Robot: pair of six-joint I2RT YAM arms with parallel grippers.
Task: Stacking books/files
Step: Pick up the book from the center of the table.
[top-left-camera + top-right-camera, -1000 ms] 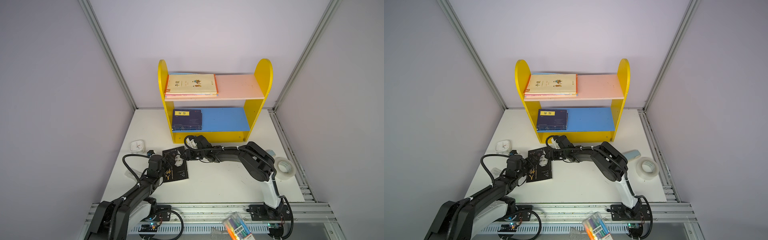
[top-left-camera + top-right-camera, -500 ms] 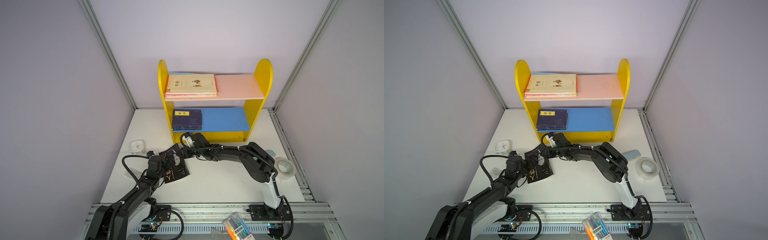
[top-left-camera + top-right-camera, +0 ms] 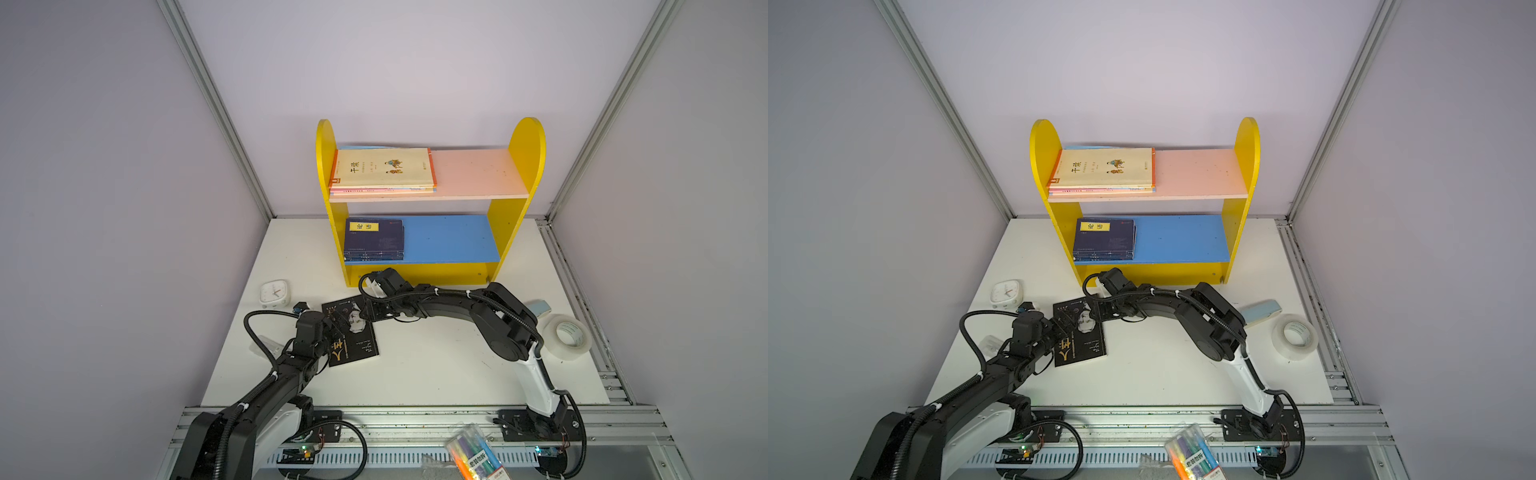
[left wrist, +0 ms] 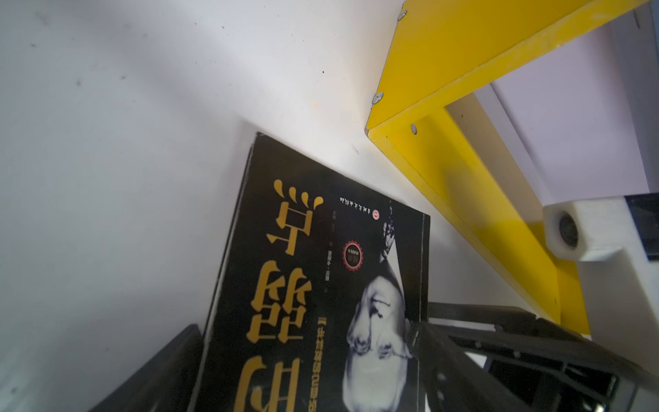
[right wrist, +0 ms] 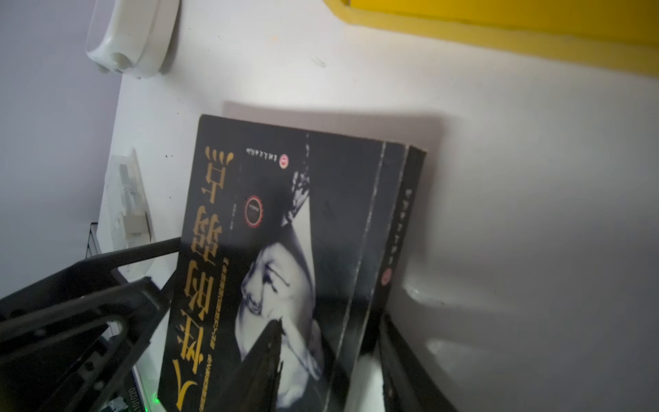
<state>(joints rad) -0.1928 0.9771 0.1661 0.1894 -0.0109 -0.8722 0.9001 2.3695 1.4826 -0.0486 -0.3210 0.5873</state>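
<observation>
Since a second ago the book (image 3: 353, 336) has turned slightly anticlockwise on the table (image 3: 436, 365), and the right gripper (image 3: 365, 314) has reached farther over it. The left gripper (image 3: 336, 328), matte black and truss-ribbed, stands spread wide at the book's 9 o'clock edge. The book, a glossy black paperback with gold lettering and a pale face, lies at 7 o'clock from the shelf (image 3: 530, 166) on smooth white tabletop. The right gripper straddles its 1 o'clock corner, one finger (image 5: 260, 364) over the cover and the other beside the spine; whether it clamps cannot be told. The yellow board shelf carries flat cream books (image 3: 382, 170) on pink and navy books (image 3: 374, 243) on blue.
</observation>
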